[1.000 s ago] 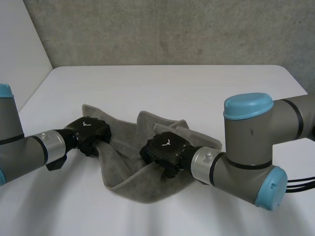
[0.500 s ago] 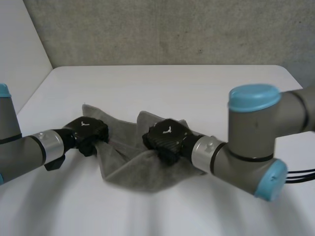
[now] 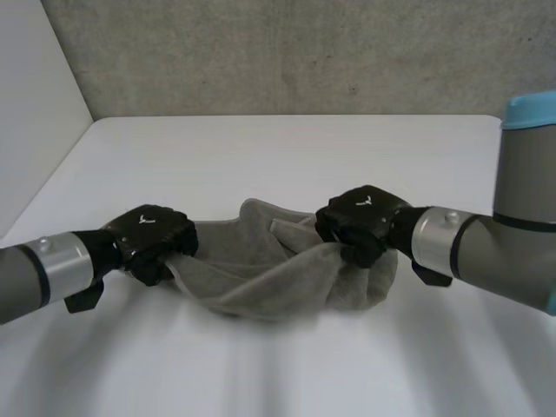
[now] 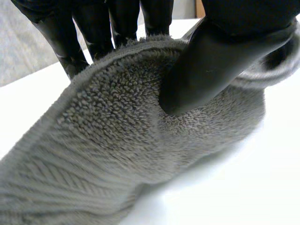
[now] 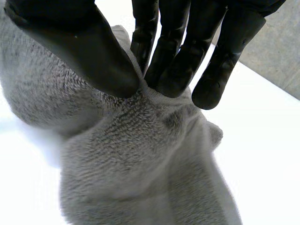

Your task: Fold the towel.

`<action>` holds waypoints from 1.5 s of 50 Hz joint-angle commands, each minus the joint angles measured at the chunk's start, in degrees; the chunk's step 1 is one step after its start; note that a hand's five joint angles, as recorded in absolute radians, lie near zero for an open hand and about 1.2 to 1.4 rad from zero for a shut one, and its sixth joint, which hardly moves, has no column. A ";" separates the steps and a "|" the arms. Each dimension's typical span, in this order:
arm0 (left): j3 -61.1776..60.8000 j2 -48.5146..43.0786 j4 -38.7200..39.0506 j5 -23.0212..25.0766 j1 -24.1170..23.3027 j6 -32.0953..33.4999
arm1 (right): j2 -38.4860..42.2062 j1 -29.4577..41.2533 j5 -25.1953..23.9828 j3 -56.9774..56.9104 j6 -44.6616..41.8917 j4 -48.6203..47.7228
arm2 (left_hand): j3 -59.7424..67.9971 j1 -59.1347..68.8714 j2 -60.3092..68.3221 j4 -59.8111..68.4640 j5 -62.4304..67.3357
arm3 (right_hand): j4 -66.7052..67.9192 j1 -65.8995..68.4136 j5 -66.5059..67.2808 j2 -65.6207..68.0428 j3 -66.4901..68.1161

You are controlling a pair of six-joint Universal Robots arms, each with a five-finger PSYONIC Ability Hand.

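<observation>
**Towel slung between both hands, low over the worktop**

Grey towel (image 3: 261, 278): bunched and creased, strung between the two hands at the near middle of the white worktop (image 3: 287, 156). It sags in the centre. The lowest fold sits very close to the worktop, but I cannot tell whether they touch. A further lump of cloth hangs under and behind the right hand.

Left hand (image 3: 152, 241): at the towel's left end, on an edge.
- In the left wrist view, the thumb (image 4: 211, 61) is pressed into the terry pile.
- The fingers (image 4: 93, 33) stand behind the hem on the other side.
- The cloth is pinched between them, a firm grasp.
- From the pinch the towel falls away in a broad sheet, with a ribbed border band at its low end.

Right hand (image 3: 360, 221): at the towel's right end, a little higher in the head view than the left.
- In the right wrist view, its thumb (image 5: 89, 51) and fingers (image 5: 173, 56) close together on a raised ridge of cloth.
- The tips meet at the fold, so the towel is gripped here too.
- Below the grip the cloth drops in a thick, rumpled mass.

Grey forearms come in low from either side. A rough grey wall (image 3: 304, 52) stands behind the worktop's far edge.
</observation>
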 commanded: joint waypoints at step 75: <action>-7.69 -5.61 20.60 -9.47 2.47 -3.75 | -3.71 1.16 10.91 16.07 -3.86 -18.08 | -32.69 -27.98 -32.16 -34.38 -31.37 | 3.60 4.41 4.38 6.63 4.04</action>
